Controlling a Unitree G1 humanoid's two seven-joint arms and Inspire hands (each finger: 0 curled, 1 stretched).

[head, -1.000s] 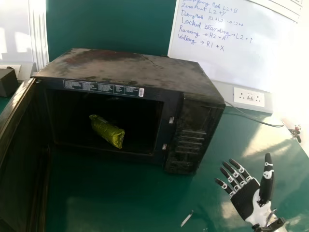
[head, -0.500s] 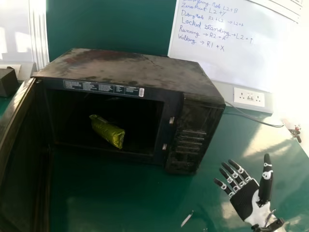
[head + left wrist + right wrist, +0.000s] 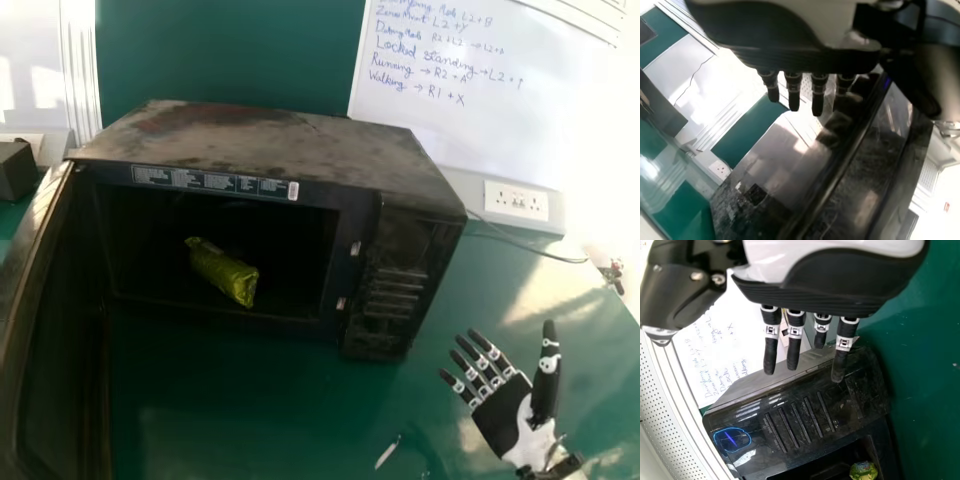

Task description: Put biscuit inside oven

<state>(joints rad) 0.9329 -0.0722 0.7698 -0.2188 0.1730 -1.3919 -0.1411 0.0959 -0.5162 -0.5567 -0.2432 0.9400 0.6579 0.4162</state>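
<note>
Shiny yellow-green, the wrapped biscuit packet (image 3: 222, 272) can be seen inside the grimy black microwave oven (image 3: 250, 150), so the biscuit's in, basically. It's laid down at a slant, with one end angled toward the front of the opening. The dark oven door (image 3: 50, 330) is swung wide open on the left side. The black-and-white right hand (image 3: 503, 412) is held open off to the right of the oven, fingers straight, nothing gripped. The black-and-white left hand (image 3: 790, 60) is seen in its wrist view near the oven, fingers straight too and nothing held; whether the door's being touched can't be told. A thin whitish stick (image 3: 388, 452) is left lying on the green surface (image 3: 240, 400), and a handwritten whiteboard (image 3: 500, 100) is placed behind.
</note>
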